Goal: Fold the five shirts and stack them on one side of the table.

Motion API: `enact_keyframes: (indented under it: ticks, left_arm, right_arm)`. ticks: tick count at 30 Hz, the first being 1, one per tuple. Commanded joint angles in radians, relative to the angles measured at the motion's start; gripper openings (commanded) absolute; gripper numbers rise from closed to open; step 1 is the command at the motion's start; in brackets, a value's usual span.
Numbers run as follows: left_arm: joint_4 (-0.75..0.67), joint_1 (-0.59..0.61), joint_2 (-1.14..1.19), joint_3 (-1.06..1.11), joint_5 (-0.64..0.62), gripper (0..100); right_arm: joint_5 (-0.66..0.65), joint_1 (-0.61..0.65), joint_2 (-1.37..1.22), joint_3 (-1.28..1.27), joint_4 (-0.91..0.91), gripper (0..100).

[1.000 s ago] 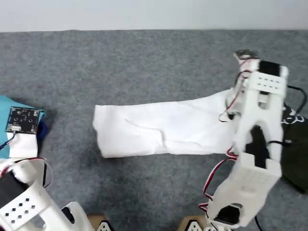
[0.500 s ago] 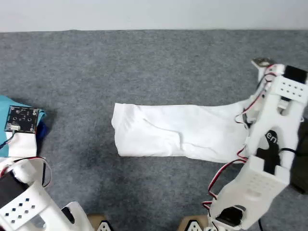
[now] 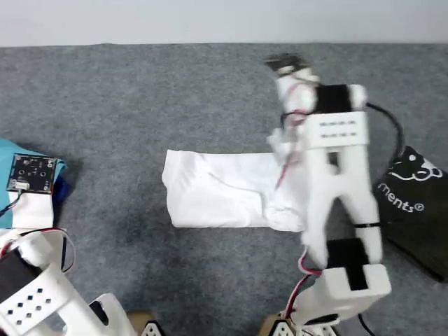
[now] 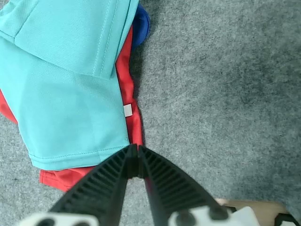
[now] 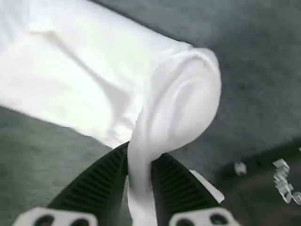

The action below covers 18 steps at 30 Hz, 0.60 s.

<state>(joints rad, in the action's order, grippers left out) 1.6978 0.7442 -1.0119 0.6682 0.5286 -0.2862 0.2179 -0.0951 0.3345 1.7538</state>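
Observation:
A white shirt, folded into a long strip, lies across the middle of the grey table. My right gripper is shut on the white shirt, with its right end lifted and curling back over the rest. In the high view the right arm stands over that end. A stack of folded shirts sits at the table's left edge, teal shirt on top, red shirt and blue shirt beneath. My left gripper is shut and empty just beside that stack.
A black shirt with white print lies at the right edge of the table, beside the right arm. The table's far edge meets a pale wall. Bare grey felt stretches behind the white shirt.
The right arm swung left and toward the back, carrying the white shirt's right end over the rest. The shirt itself slid right earlier. The left arm stayed still.

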Motion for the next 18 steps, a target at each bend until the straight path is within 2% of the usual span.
enact_keyframes:
  ticks: [1, 6, 18]
  left_arm:
    - [0.005, -0.005, -0.017, -0.053, 0.008, 1]
    - [-0.002, -0.006, -0.017, -0.068, 0.008, 1]
    - [-0.029, -0.006, -0.017, -0.096, 0.005, 1]
  right_arm:
    - [0.049, 0.133, -0.008, 0.011, 0.018, 0.9]
    - [0.049, 0.220, -0.111, 0.017, -0.088, 0.9]
    - [0.044, 0.340, -0.386, 0.362, -0.090, 0.9]
